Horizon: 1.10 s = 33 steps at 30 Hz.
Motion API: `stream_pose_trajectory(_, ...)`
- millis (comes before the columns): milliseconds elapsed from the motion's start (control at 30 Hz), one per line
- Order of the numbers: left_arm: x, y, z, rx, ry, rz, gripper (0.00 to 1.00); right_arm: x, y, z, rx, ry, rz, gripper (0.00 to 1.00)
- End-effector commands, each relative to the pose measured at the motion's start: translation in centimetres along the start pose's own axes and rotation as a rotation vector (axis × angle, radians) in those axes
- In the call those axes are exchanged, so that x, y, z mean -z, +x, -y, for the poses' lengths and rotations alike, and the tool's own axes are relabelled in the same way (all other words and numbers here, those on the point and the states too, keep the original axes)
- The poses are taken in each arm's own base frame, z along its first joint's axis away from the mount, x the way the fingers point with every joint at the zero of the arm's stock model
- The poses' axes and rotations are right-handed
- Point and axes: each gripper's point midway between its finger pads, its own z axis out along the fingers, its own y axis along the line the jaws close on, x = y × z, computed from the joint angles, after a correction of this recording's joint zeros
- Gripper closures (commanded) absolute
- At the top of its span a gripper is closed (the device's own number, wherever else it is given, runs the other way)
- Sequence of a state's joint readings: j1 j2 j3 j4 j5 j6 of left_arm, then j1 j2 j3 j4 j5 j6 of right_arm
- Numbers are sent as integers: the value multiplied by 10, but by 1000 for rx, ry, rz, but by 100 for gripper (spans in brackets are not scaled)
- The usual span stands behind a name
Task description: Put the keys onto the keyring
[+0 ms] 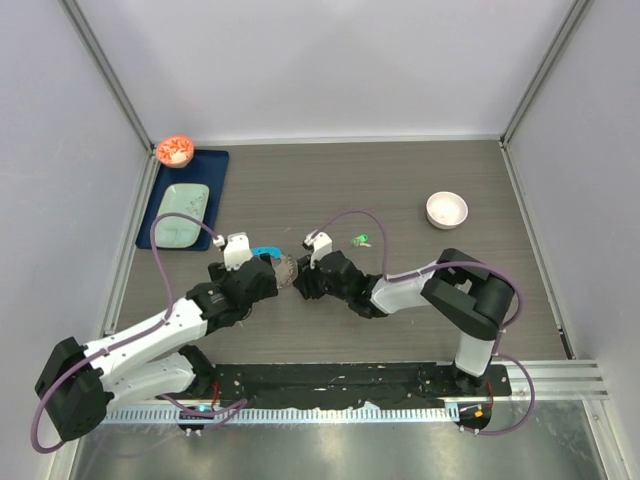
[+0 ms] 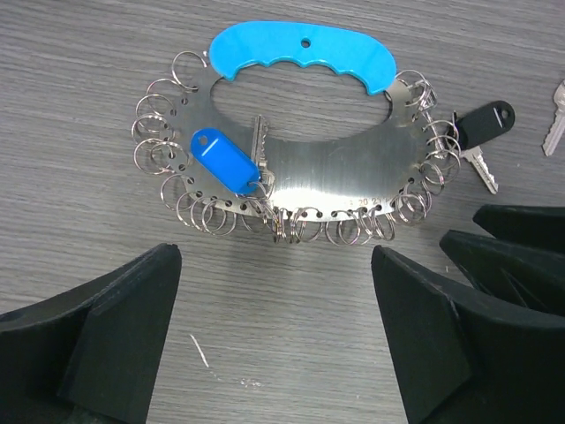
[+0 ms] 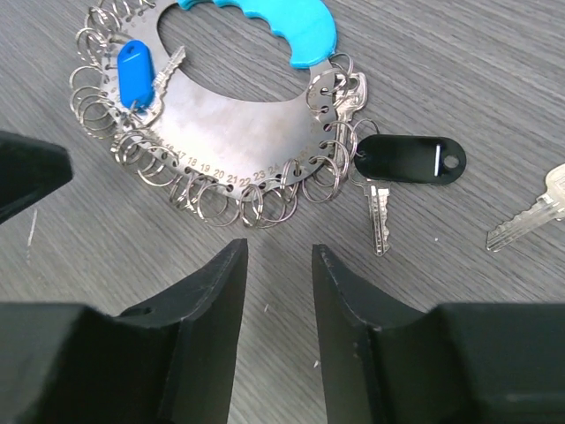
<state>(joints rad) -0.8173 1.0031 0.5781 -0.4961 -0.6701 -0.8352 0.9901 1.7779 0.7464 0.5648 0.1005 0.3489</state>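
The keyring [image 2: 300, 177] is a crescent metal plate edged with many split rings, with a light-blue handle and a dark-blue tag [image 2: 222, 159]. It lies flat on the table between both grippers [image 1: 277, 262] and shows in the right wrist view [image 3: 229, 132]. A key with a black tag [image 3: 410, 159] hangs on one of its rings. A plain silver key [image 3: 530, 212] lies loose to its right [image 2: 554, 119]. The green-headed key [image 1: 362, 239] lies apart on the table. My left gripper [image 2: 274, 258] is wide open just short of the rings. My right gripper [image 3: 278, 250] is narrowly open and empty, close to the rings.
A white bowl [image 1: 446, 209] stands at the back right. A blue mat [image 1: 212, 165] with a pale green tray [image 1: 182, 212] and an orange bowl [image 1: 175, 150] sits at the back left. The two grippers' fingers are near each other [image 2: 512, 256].
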Motion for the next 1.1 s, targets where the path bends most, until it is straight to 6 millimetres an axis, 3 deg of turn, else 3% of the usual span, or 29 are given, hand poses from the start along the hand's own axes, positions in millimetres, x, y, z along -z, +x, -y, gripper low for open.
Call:
stream_pose_trajectory(0,4,-14,13,80,71,62,3,-12,-35,-8,-9,2,145,60)
stream_pose_trajectory(333,2,-12,3,54,56,94,0,-20,-42,-2,7,30,197,66)
stream_pose_trajectory(1067,-3,-5,5,42,60,74,0,-35,-28,-3,43,17,173,71)
